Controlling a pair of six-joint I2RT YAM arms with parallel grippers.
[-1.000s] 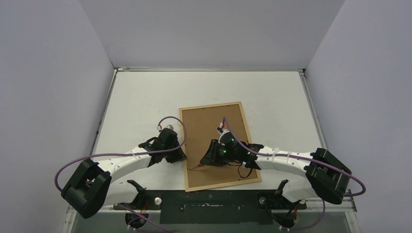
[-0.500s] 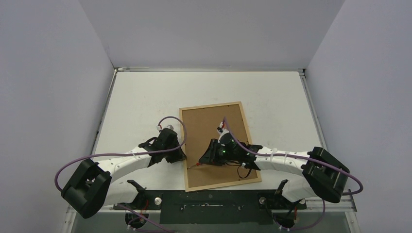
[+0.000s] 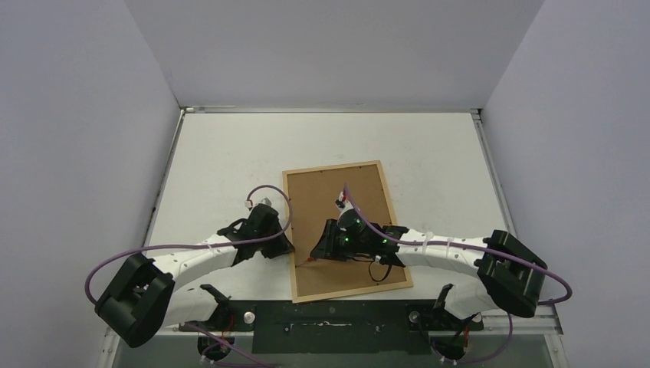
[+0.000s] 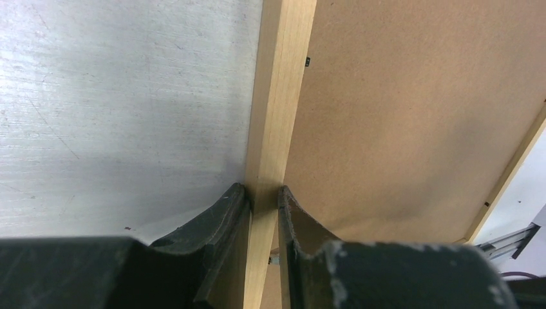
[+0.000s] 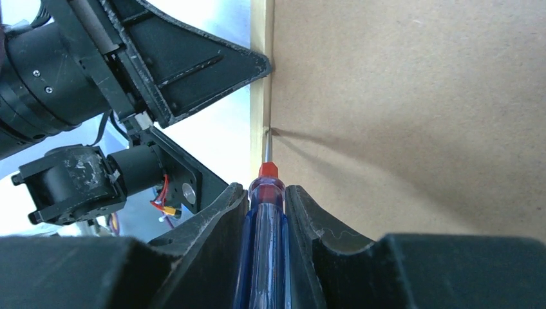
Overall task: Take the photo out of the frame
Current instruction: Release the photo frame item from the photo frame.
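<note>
left gripper (image 4: 263,193) clamped across one long rail of the frame (image 4: 277,96), which lies face down on the table (image 4: 129,96) between the arms. right gripper (image 5: 266,192) closed on a screwdriver (image 5: 265,219), tip at the seam between rail and backing panel (image 5: 399,96). photo not visible, presumably under the panel. frame looks light and stiff, and likely to slide. its thin moulding could dent. best hold: pin the rail, lever the panel edge gently.

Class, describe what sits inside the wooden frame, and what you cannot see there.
A brown backing panel fills the frame, back side up. A screwdriver tip rests at the seam with one long rail. Any photo beneath the panel is covered.
</note>
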